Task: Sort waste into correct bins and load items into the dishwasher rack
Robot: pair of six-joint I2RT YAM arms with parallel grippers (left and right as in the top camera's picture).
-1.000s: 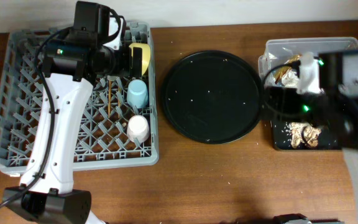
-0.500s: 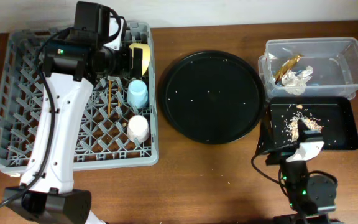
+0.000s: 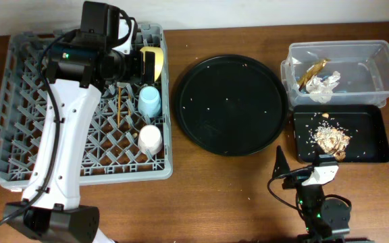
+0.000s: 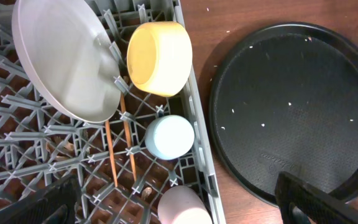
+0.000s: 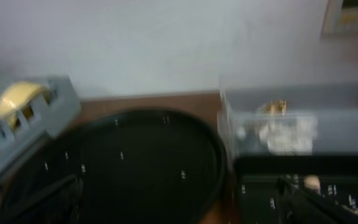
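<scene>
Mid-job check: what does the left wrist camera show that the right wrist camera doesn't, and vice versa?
Only the left wrist: the grey plate, pink-white cup and chopsticks in the dishwasher rack. Only the right wrist, blurred: the white tissue in the clear tub, and the black rectangular tray. Both: the round black tray, the yellow bowl, the light blue cup and part of that rack.

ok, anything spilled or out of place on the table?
Only crumbs: pale specks are scattered over the round black tray, with a few on the table around it. A small brownish bit sits low in the dishwasher rack beside the pink-white cup. Nothing else looks askew.
</scene>
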